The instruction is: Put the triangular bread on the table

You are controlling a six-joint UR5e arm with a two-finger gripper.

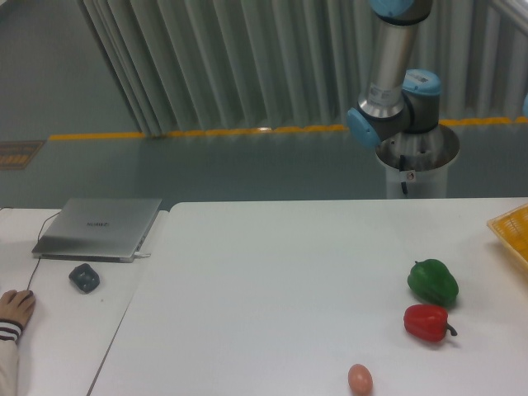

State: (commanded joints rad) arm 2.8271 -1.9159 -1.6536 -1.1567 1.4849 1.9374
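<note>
Even, diffuse light from overhead fills the scene, fairly bright with a cool greenish cast. The white counter (272, 289) shows no harsh glare, and the green pepper (432, 282), red pepper (426, 322) and egg (360, 379) cast only faint, soft shadows. Focus is mildly soft throughout, with slight grain.
</note>
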